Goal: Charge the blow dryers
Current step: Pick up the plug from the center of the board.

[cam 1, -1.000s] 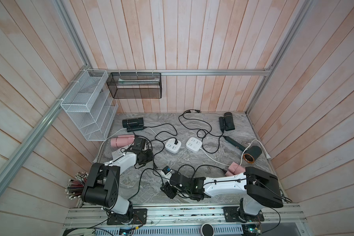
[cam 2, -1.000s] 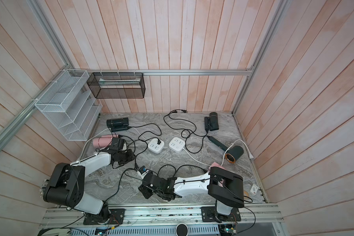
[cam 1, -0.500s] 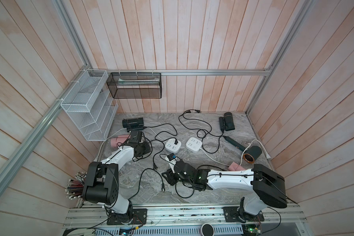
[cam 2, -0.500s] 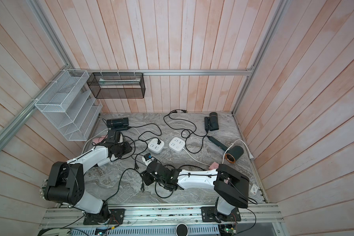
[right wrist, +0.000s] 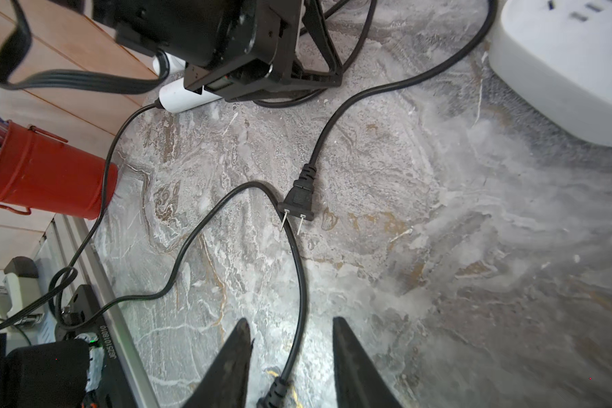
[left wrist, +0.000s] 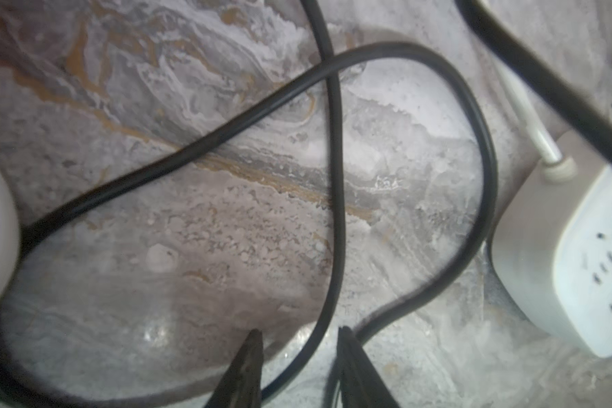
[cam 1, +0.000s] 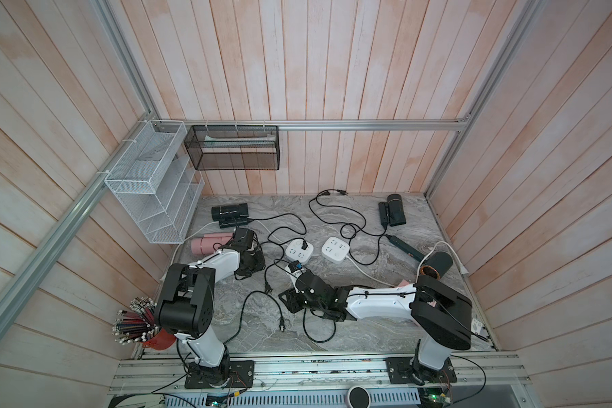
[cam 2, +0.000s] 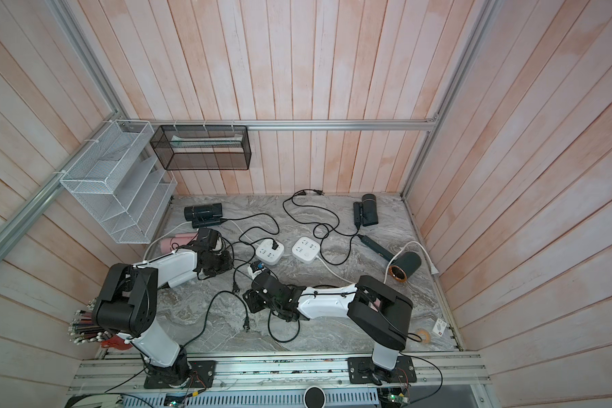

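Wire rack (cam 1: 145,183), mesh basket (cam 1: 234,164), red pencil cup (right wrist: 50,173)

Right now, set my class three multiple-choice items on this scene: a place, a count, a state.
1. Where is the black wire-mesh basket? A. hung from the aluminium rail on the back wall; B. on the table; C. on the floor.
2. White square power strips on the grey marble table: A. one; B. two; C. four.
3. The left strip holds: A. nothing; B. one black plug; C. four plugs.
Key: 1A, it hangs above the table; 2B, two sit side by side; 3B, a single plug stands in it.
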